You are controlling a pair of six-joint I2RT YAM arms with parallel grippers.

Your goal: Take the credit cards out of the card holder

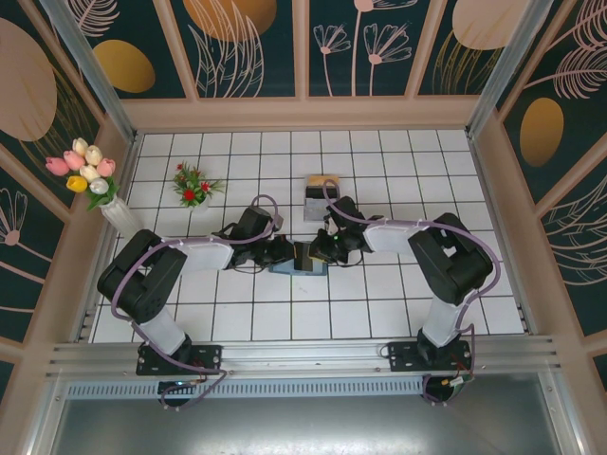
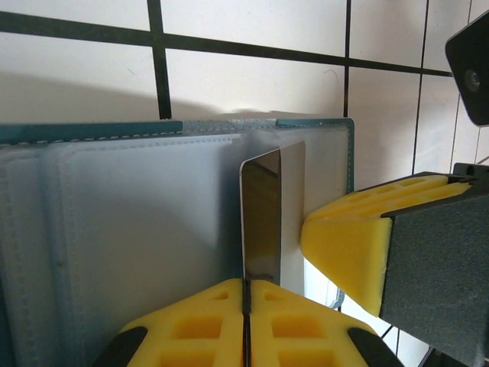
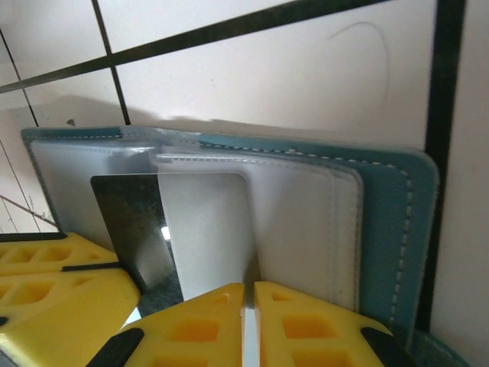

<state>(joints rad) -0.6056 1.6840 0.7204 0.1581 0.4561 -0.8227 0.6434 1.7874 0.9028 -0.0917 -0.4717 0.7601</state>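
On tiled floor [image 1: 379,303] between floral walls [image 1: 247,47], left jaws shut at a credit card, right jaws slightly open.

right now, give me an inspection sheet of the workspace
surface: white tiled table, dark grout
job's things: card holder lies open; dark card partly out
clutter: grey stand, tulip vase, red flower pot
grippers: left gripper shut on dark card; right gripper slightly open at pale grey leaf, sleeve or card unclear
cables: purple cables along both arms
surroundings: floral wall panels
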